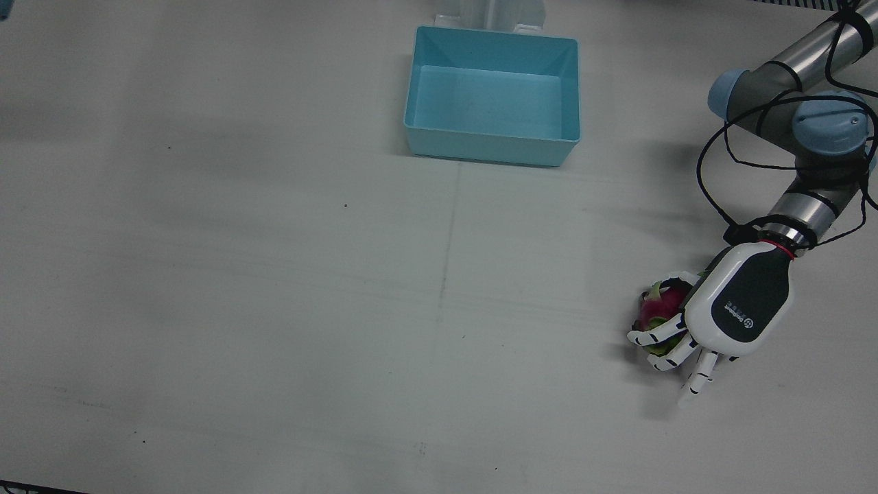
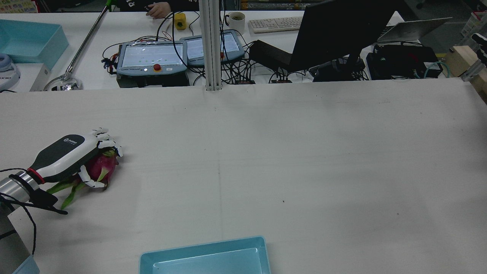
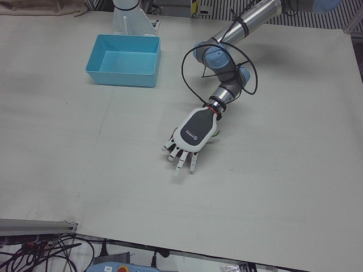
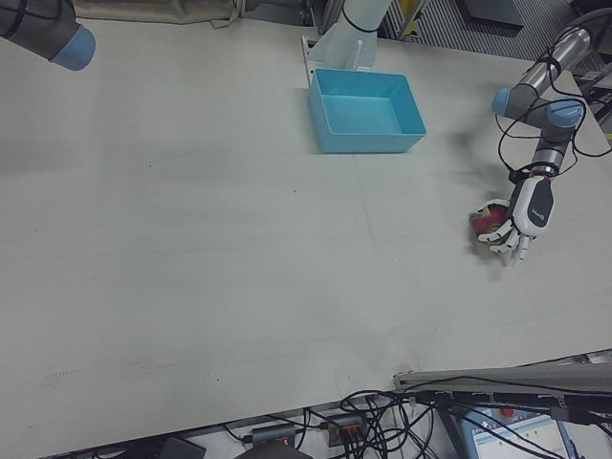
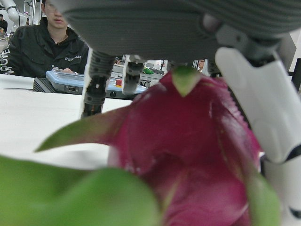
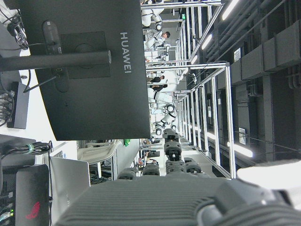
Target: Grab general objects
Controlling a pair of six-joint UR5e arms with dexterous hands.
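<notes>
The left hand [image 1: 735,302] covers most of the dragon fruit [image 1: 660,305] in the front view, leaving only its pink flank and some green tips showing; in the left-front view the fruit is hidden under the palm. In the left hand view the fruit's near green scales are blurred. The blue bin [image 2: 207,258] is cut off by the rear view's lower edge. The right hand [image 6: 155,200] shows as a blurred grey palm with distinct dark fingers in its own camera
</notes>
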